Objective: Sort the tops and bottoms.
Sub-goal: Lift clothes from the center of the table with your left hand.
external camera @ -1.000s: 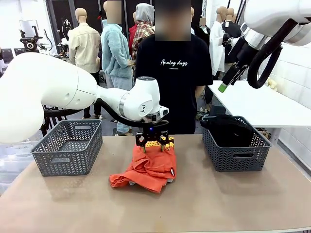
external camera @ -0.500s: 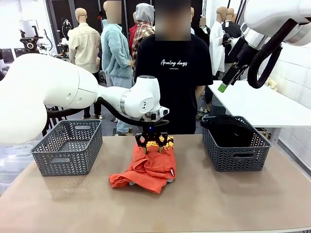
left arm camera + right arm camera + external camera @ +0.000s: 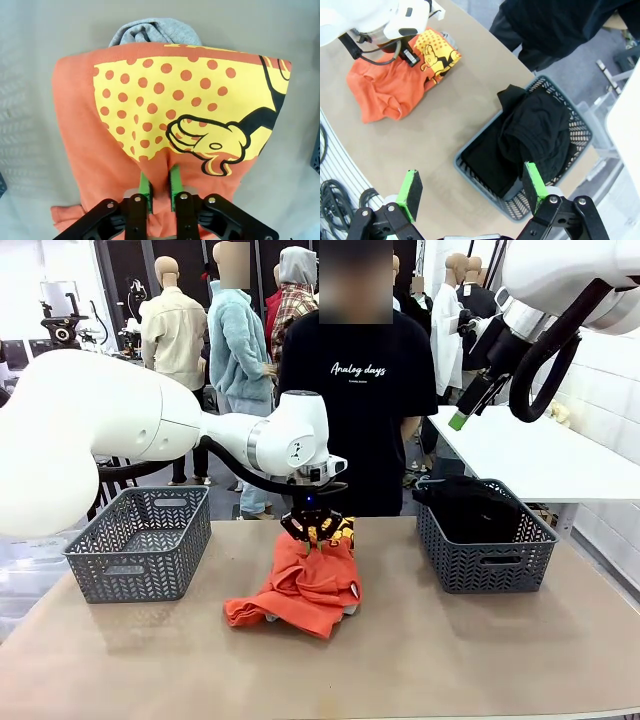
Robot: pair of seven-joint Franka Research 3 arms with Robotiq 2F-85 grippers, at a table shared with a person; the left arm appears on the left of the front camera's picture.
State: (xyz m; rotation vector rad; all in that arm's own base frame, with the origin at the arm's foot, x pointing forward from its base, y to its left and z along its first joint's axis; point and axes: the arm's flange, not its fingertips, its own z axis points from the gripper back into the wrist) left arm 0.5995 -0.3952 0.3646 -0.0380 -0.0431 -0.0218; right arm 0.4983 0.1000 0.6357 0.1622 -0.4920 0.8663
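"Analog days" reads white across the person's black T-shirt (image 3: 358, 410). At mid-table the left gripper (image 3: 160, 184) pinches a fold of the soft orange T-shirt with yellow dotted print (image 3: 95, 145); the right gripper (image 3: 472, 184) gapes wide.

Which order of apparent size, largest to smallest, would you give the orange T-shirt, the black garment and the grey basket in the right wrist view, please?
1. grey basket
2. black garment, lying inside it
3. orange T-shirt; it lies farther from the camera and looks nearly as large, so places two and three are unsure.
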